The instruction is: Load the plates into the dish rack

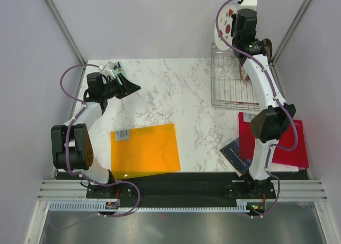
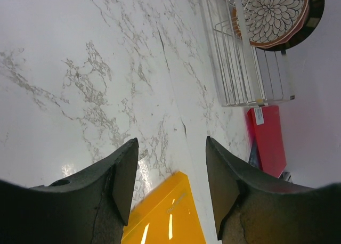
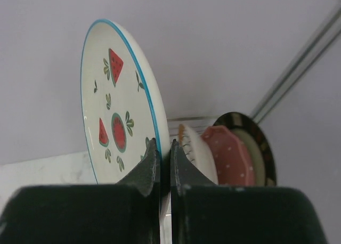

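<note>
Nearest me, the left claw (image 2: 170, 148) hangs with its jaws apart over the marbled white worktop (image 1: 170, 89), holding nothing. Further back, the rectangular silver wire dish rack (image 1: 229, 89) carries three plates on edge: a white maroon-lattice plate (image 2: 272, 12), a pink dotted scalloped plate (image 3: 229, 156) and a larger dark-rimmed plate (image 3: 256, 153). Above its far end, the right claw (image 3: 164, 148) is clamped on the lower rim of the blue-edged white plate with red and green shapes (image 3: 114, 100), held upright. It looks glazed and stiff, so likely slippery and chippable; that rim pinch suits it.
</note>
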